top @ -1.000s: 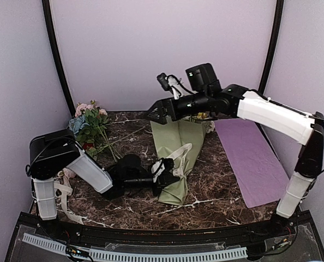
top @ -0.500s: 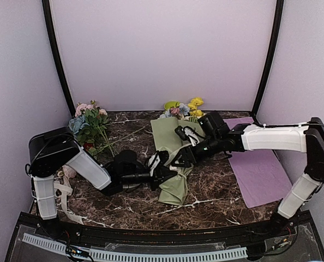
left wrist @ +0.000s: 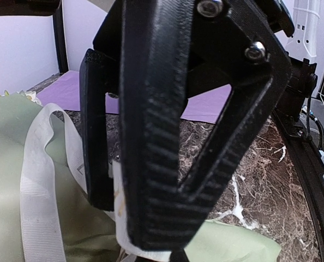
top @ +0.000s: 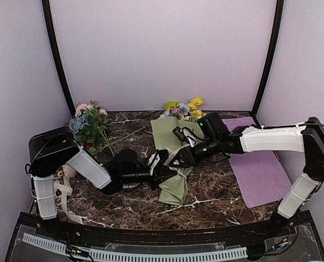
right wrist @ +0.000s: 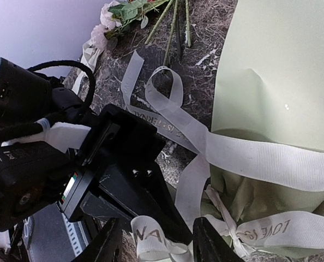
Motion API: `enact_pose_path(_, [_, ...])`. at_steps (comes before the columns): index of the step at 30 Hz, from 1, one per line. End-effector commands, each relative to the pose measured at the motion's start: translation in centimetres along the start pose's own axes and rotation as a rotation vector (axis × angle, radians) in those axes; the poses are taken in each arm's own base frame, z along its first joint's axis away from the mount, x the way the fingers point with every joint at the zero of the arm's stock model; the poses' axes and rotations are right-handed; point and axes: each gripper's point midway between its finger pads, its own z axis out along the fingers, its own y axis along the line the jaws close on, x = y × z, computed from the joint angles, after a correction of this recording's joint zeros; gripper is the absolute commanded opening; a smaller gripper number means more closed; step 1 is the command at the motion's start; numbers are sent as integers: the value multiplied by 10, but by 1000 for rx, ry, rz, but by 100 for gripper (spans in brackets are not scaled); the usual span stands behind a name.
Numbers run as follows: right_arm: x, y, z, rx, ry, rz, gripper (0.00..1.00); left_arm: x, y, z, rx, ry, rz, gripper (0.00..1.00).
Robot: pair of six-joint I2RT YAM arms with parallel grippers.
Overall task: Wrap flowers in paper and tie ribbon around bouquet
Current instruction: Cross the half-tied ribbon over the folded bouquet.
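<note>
Ribbon (right wrist: 260, 161), one strip round one bouquet (top: 173, 188), is pinched by left gripper (top: 162, 169); right gripper (right wrist: 159, 229) gapes, seemingly straddling it.

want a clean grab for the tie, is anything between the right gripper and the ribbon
Nothing visible is. A printed stretch of the ribbon lies in the gap between the open fingers of the right gripper. The left gripper, shut on that same ribbon, crowds in right beside it.

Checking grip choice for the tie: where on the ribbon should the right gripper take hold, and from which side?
Probably the short lettered tail of the ribbon that sticks out past the shut left gripper. It stands free of the green paper and sits between the right gripper's open fingers, so come from above, pinching its flat faces.
</note>
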Motion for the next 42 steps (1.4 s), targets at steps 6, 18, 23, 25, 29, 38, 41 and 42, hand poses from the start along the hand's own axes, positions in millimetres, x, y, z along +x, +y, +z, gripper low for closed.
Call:
enact_pose_path(6, [6,-1,4,13,45,-20,0,-20,4,-2,0,-35,-6,0])
enact_pose_path(18, [-6,-25,-5,113,-1,-1,0,-25,36,-62,-231,232,-181,68])
enact_pose_path(23, [-8,-24,-2,107,3,-6,0,23,123,-148,-753,539,-449,69])
enact_pose_path(25, [-9,-24,-2,106,2,-7,0,43,132,-175,-850,641,-516,69])
enact_pose_path(29, [-8,-26,0,104,12,-3,0,79,126,-191,-857,748,-601,70])
enact_pose_path(38, [-6,-26,1,102,18,5,0,114,119,-183,-794,812,-660,56])
enact_pose_path(41, [-8,-25,-1,103,12,7,0,120,117,-185,-790,848,-659,37])
enact_pose_path(42, [-9,-25,-1,105,10,8,0,120,116,-186,-789,852,-657,28])
